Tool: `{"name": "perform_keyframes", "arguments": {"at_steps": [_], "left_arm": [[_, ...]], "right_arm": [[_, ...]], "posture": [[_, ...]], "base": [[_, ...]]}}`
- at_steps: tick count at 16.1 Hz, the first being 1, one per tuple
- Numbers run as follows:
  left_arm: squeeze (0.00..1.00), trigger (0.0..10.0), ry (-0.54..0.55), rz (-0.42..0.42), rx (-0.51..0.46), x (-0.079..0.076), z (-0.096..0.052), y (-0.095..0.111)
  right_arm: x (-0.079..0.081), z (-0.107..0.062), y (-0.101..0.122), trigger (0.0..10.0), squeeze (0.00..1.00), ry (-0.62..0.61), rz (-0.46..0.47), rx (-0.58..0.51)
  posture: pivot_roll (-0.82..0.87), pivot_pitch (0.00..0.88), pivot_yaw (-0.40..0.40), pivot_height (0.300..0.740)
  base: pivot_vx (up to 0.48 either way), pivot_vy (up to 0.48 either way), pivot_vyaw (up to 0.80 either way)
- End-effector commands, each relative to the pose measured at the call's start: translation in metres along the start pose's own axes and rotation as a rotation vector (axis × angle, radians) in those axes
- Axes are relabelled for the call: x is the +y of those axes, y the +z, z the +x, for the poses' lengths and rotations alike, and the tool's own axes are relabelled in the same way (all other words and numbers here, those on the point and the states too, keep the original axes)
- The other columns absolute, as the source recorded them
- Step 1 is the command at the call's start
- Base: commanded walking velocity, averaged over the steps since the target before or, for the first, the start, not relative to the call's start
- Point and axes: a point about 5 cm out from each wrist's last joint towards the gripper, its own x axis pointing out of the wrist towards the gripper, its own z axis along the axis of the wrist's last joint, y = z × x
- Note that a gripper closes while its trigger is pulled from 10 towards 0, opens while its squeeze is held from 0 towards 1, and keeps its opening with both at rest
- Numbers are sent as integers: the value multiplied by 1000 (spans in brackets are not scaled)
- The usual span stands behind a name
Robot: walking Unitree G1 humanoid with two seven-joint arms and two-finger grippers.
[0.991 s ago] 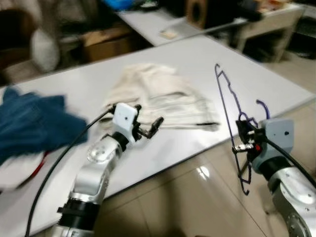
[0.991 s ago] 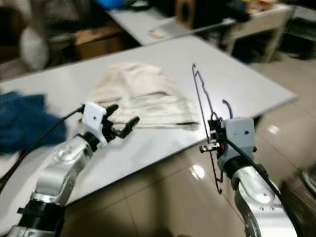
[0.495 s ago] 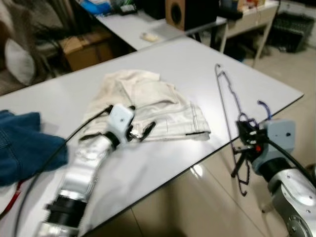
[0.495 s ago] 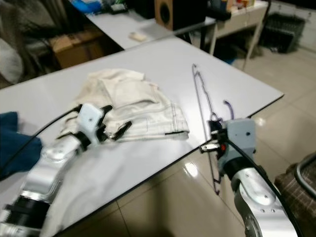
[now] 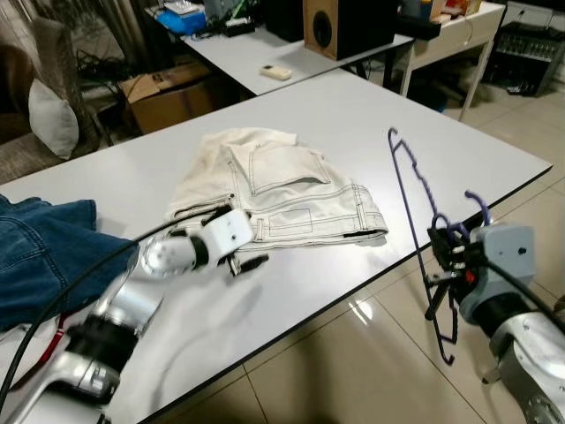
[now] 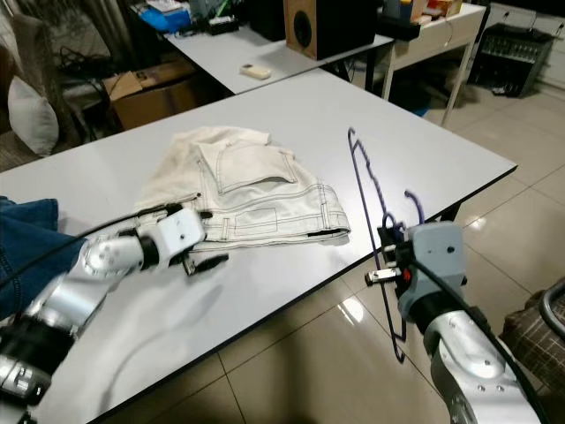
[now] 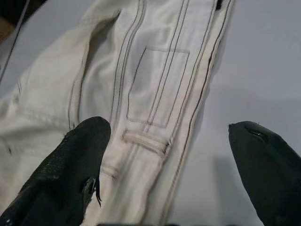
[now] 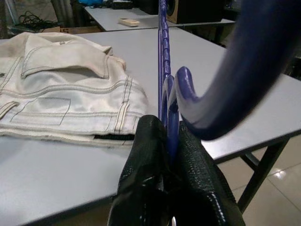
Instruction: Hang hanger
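**Hanger held upright off the table edge while the left arm drops onto the shorts**

Purple hanger sits pinched in the right tool, whose fingers are clamped tight around the wire just below the hook. It stands nearly vertical, out past the front edge of the white table, over the tiled floor.

Big change on the other side. A second ago the left tool was lifted, pointing across the table; now the left arm has swung low and the tool lies right at the waistband of the cream denim shorts. Its fingers are spread wide, one over the fabric near a belt loop, the other over bare table. Nothing gripped yet.

What does that mean? My read: the hanger is secured, and the left side is lining up to take hold of the shorts so garment and hanger can come together. The hanger has barely shifted in the right tool, so that grip looks steady.

Blue jeans lie off to the left, untouched.
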Motion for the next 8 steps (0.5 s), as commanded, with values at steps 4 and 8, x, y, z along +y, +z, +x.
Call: {"name": "perform_keyframes", "arguments": {"at_steps": [4,8], "left_arm": [[0,10000,50,144,133,24,-12,-14],[0,10000,-7,253,226,28,-15,-28]], "right_arm": [[1,-2,2,10000,0,3,-18,-22],[5,0,2,10000,0,13,-33,-30]], "posture": [[-243,6,140,740],[-241,0,144,740]], "base": [[0,0,0],[0,0,0]]}}
